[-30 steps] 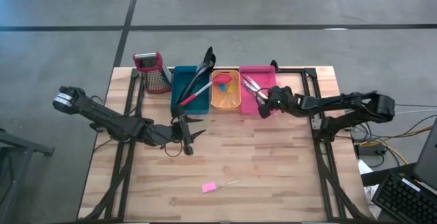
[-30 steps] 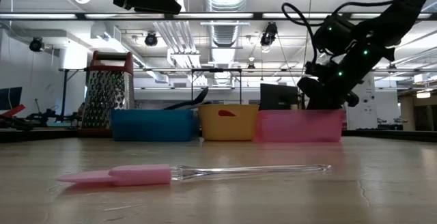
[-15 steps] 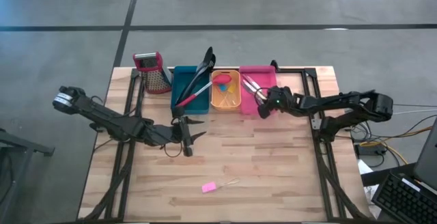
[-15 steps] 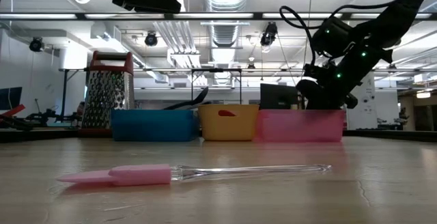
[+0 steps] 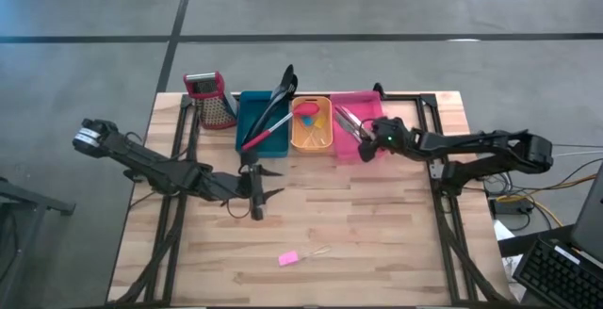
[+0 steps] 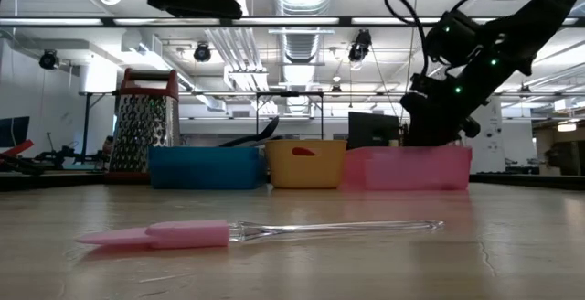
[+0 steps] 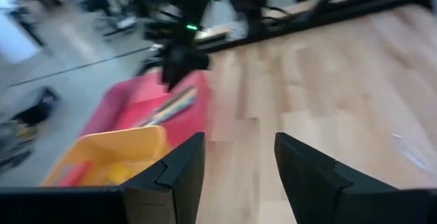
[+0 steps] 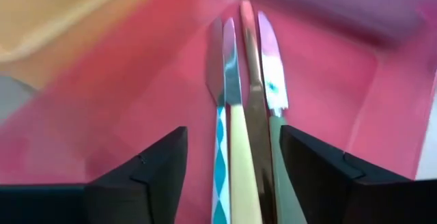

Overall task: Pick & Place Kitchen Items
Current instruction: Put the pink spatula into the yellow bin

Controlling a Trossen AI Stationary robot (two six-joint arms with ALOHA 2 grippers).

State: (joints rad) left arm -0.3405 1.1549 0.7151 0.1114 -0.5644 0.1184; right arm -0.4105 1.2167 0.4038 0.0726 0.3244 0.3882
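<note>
My right gripper (image 8: 232,162) (image 5: 367,139) hangs open over the pink bin (image 5: 356,102), slanting down into it. Several table knives (image 8: 235,115) lie side by side on the bin's floor below its fingers, and I cannot see any touch. A pink spatula with a clear handle (image 5: 289,258) (image 6: 155,235) lies flat on the table near the front. My left gripper (image 5: 268,181) (image 7: 239,162) hovers open over the table's middle left, with nothing between its fingers.
A teal bin (image 5: 252,130) holds black and red utensils (image 5: 273,111). Beside it, an orange bin (image 5: 312,138) holds small blue and yellow pieces. A box grater with a red top (image 5: 215,102) stands at the far left. Bare wood (image 5: 377,234) lies between the bins and the near edge.
In the low view my right gripper's body has risen a little over the pink bin, and the bin's right end has shifted slightly toward the table's right edge. My left gripper has moved slightly toward the front, and the pink spatula has kept still.
</note>
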